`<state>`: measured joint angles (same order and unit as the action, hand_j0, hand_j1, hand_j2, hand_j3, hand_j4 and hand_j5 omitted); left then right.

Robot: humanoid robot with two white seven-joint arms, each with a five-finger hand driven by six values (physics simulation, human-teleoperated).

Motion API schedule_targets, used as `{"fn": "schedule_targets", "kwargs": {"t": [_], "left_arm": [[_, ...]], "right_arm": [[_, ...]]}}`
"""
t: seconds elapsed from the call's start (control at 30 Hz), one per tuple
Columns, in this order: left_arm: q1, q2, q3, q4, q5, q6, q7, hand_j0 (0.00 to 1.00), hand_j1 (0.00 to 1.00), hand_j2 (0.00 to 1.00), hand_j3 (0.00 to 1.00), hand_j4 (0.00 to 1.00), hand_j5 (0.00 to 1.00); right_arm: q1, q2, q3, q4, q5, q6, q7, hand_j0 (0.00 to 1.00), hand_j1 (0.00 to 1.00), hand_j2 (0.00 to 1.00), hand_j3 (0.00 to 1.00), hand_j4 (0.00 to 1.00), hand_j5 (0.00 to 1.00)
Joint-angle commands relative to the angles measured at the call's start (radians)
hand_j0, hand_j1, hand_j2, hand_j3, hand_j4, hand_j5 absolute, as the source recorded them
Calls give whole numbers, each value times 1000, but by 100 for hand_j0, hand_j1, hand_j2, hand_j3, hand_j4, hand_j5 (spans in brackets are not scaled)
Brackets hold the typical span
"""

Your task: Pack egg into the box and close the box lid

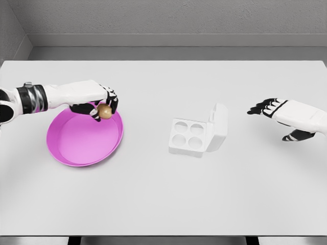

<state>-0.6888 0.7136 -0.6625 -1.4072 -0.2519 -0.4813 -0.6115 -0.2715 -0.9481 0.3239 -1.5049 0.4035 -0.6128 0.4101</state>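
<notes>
The left arm came in from the picture's left edge and lay almost level across the tabletop [163,194], its white forearm ending in a dark-banded elbow section near the edge of the view. The left robot hand [102,104] was over the far rim of the pink bowl [76,148], its fingers curled down and closed around the brown egg [105,112]. The egg showed between the fingertips, just above the bowl's upper right rim; whether it touched the rim could not be told.

The white egg box [189,138] sat near the middle of the tabletop, well apart from the bowl and to its right. Its tray had four round hollows, all of them bare, and its lid [218,127] stood raised on the right side, tilted back and open.

The right arm entered from the picture's right edge, pointing left toward the box but well short of it. The right robot hand [271,109] was held above the tabletop with its fingers stretched out and slightly spread, the thumb hanging lower, and it held nothing.

The tabletop was plain white, with a grey wall behind it.
</notes>
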Motion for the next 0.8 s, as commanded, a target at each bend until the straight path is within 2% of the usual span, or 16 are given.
{"fn": "schedule_targets", "kwargs": {"t": [0.0, 0.33, 0.77], "left_arm": [[0, -17, 1, -6, 6, 1, 1, 16, 16, 16, 16, 16, 16], [-2, -83, 1, -38, 5, 1, 1, 15, 15, 15, 15, 15, 15], [0, -217, 0, -36, -7, 0, 1, 15, 15, 15, 15, 15, 15]], "right_arm": [[0, -1, 0, 0, -6, 2, -1, 100, 100, 100, 100, 100, 100], [2, -1, 0, -1, -6, 2, -1, 100, 100, 100, 100, 100, 100], [2, -1, 0, -1, -6, 2, -1, 100, 100, 100, 100, 100, 100]]}}
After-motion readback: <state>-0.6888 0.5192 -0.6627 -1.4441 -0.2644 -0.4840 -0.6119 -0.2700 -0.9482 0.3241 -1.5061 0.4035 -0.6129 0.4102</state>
